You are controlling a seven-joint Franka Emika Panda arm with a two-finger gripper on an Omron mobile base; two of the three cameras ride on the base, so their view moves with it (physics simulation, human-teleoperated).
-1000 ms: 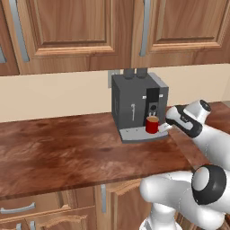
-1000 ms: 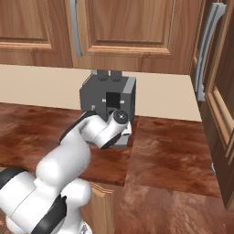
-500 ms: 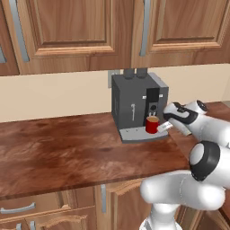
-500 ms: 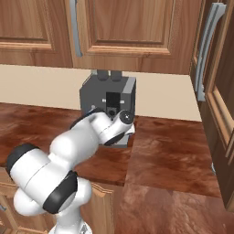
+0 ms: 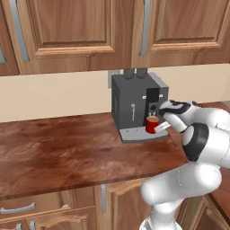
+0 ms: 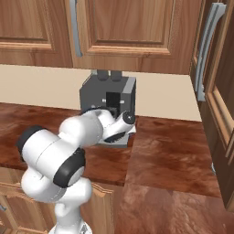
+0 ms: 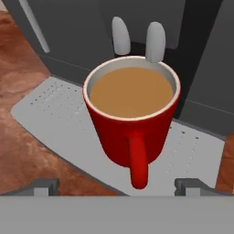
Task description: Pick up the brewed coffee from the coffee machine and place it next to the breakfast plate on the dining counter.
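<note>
The brewed coffee (image 7: 132,116), a red mug full of light-brown coffee, stands on the light-grey drip tray (image 7: 55,105) of the coffee machine (image 5: 134,101) under its two spouts. Its handle (image 7: 138,160) points straight at my hand. My gripper (image 7: 116,185) is open, with one fingertip on each side of the handle and short of the mug's body. From the left base view the gripper (image 5: 162,124) reaches in from the right, just beside the mug (image 5: 152,125). In the right base view my arm covers the front of the machine (image 6: 109,93). The breakfast plate and the dining counter are out of view.
The machine stands at the back of a wood-grain counter (image 5: 67,152) under wall cabinets (image 5: 81,31). A tall cabinet (image 6: 219,100) rises at the right. Drawers and cabinet doors (image 5: 27,209) run below the counter's front edge.
My hand has edged left toward the mug while the elbow swung up and forward. The mug has not moved and the gripper stays open.
</note>
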